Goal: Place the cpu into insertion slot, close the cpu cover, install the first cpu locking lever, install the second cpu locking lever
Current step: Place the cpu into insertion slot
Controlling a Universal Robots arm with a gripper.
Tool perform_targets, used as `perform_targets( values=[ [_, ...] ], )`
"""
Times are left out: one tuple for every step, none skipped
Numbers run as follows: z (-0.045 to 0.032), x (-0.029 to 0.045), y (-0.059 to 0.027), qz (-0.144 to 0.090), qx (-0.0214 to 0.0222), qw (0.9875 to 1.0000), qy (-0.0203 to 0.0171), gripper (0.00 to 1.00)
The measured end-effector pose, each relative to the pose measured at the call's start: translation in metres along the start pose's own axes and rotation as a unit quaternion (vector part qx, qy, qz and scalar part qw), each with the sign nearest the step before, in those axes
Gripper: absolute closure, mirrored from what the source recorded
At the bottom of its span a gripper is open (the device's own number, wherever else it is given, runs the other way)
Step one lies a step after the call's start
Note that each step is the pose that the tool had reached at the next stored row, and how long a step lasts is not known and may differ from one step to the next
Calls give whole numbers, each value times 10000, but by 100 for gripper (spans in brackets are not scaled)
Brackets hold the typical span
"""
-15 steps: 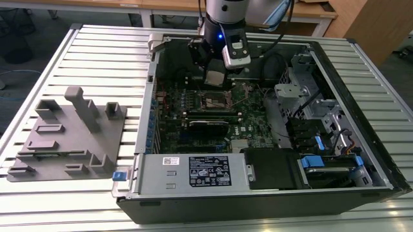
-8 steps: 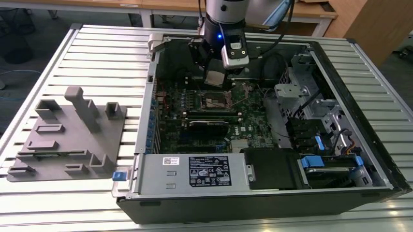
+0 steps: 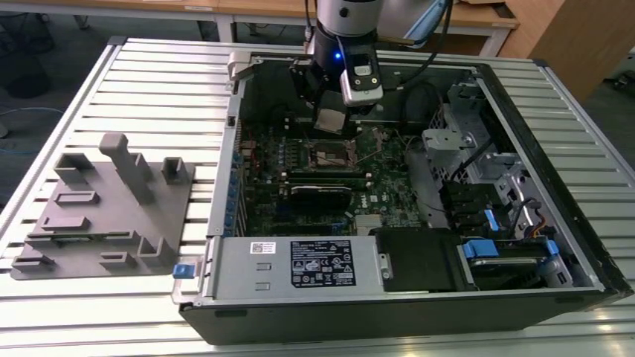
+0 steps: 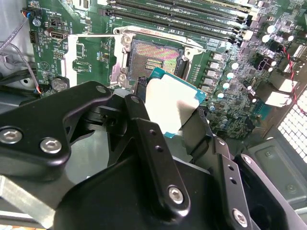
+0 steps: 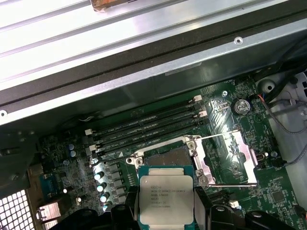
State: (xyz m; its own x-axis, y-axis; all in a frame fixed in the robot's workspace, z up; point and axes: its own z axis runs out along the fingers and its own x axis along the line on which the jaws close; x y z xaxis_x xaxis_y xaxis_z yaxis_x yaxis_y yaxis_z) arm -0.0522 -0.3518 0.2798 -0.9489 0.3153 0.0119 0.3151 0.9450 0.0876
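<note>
Inside the open computer case (image 3: 417,297), on the slatted desk (image 3: 149,82): one recorded moment, items as follows.

Item: tool (image 3: 331,125). It hangs over the green board. Its two black fingers (image 4: 139,122) are clamped on opposite edges of the cpu (image 4: 172,96).

Item: cpu. It is held off the board, not seated. Its dull metal top faces the camera in the first wrist view (image 5: 165,199), where the tool (image 5: 165,216) grips it on both sides. It lies roughly level but skewed to the socket rather than square, as far as both wrist views allow.

Item: insertion slot (image 5: 165,157). The socket is open, with its dark contact field exposed and nothing in it. It sits between the held chip and the long memory slots (image 5: 148,125). The chip's leading edge overlaps the socket's near rim in both wrist views. By judgement, the slot is just beyond and below the chip, towards the memory slots. In the exterior view the slot (image 3: 331,155) appears directly under the tool.

Item: cpu cover (image 5: 243,154). The silvery frame is swung open and lies beside the socket, clear of the opening (image 4: 73,56).

Item: locking levers. Their position cannot be told.

Item: grey fixture block (image 3: 109,208). It stands on the desk at the exterior view's left, well apart from the case.
</note>
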Motion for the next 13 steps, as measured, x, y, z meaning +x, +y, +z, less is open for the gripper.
perform_targets(
  values=[
    [0,0,0,0,0,10000,0,46],
    [0,0,0,4,0,10000,0,46],
    [0,0,0,22,0,10000,-2,46],
    [0,0,0,67,-1,10000,-6,46],
    [1,0,0,139,-2,9999,-12,46],
    [1,0,0,219,-2,9998,-19,46],
    [2,0,0,299,-3,9996,-26,46],
    [2,0,0,363,-4,9993,-32,46],
    [2,0,0,372,-4,9993,-32,46],
    [2,0,0,373,-5,9993,-33,46],
    [2,0,0,374,-5,9993,-33,46],
    [2,0,0,374,-4,9993,-33,46],
    [2,0,0,384,-5,9993,-34,46]
  ],
)
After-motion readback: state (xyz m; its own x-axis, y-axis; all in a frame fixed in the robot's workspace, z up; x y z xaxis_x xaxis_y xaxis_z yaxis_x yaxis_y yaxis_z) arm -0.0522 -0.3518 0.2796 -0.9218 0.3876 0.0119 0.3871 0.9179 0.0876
